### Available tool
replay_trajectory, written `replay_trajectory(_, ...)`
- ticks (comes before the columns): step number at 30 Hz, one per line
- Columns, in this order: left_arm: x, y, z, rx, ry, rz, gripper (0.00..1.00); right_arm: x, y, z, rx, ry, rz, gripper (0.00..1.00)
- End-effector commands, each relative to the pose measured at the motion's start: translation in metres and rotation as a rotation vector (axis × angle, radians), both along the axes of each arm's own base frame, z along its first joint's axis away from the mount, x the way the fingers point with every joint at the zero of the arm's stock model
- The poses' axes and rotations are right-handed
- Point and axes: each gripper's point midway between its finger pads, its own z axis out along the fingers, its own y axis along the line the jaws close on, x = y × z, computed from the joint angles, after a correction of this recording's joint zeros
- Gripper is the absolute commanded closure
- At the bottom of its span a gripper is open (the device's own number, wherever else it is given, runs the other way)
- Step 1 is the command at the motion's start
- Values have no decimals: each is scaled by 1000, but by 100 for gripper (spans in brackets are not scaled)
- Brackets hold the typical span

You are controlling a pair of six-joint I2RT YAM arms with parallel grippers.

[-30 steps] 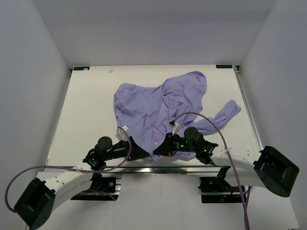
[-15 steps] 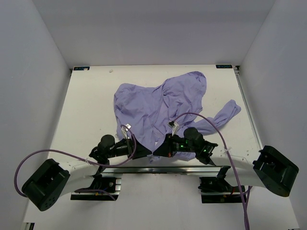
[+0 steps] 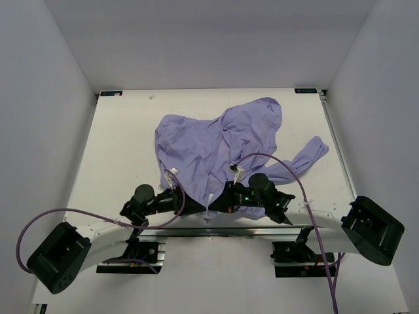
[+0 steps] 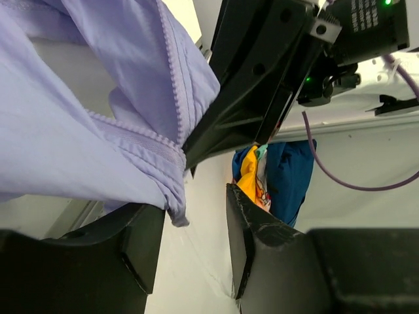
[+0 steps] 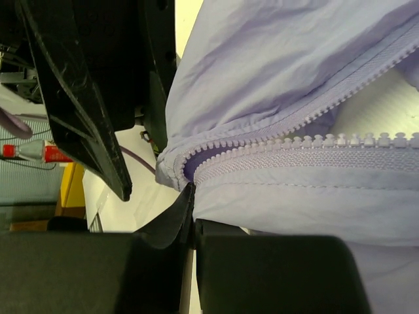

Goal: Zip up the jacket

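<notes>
The lavender jacket [image 3: 209, 147] lies crumpled on the white table [image 3: 111, 163], one sleeve trailing right. Both grippers meet at its near hem corner. My right gripper [image 3: 211, 207] is shut on the hem beside the zipper's lower end; the right wrist view shows its jaws [image 5: 194, 203] pinching the fabric just under the zipper teeth [image 5: 308, 140]. My left gripper [image 3: 196, 207] is right beside it. In the left wrist view its jaws [image 4: 195, 209] stand apart, and the jacket's corner [image 4: 175, 209] hangs at the left finger's tip.
Purple cables [image 3: 281, 163] loop over the jacket's right side and beside the left arm. The table's near metal rail [image 3: 216, 230] runs just under the grippers. White walls close in three sides. A blue and yellow object [image 4: 275, 176] shows beyond the table edge.
The left arm has swung its elbow and brought its gripper closer against the jacket's near corner, with its jaws narrower than before. The right gripper has kept its hold in place.
</notes>
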Motion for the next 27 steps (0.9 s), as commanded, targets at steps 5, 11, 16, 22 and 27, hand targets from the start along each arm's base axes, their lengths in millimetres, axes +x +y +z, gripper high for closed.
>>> replay_trajectory(5, -7, 0, 1, 49, -51, -70, 47, 17, 11, 36, 87, -94, -40, 100)
replay_trajectory(11, -4, 4, -7, 114, -53, -48, 47, 15, 13, 40, 102, -97, -23, 100)
replay_trajectory(16, 2, 2, -2, 102, -75, -23, 54, 10, 16, 38, 107, -82, 10, 100)
replay_trajectory(22, 7, 0, -2, 108, -74, -16, 59, 6, 18, 35, 102, -70, 38, 100)
replay_trajectory(27, 8, -1, -1, 112, -73, -14, 57, 4, 16, 29, 84, -59, 47, 100)
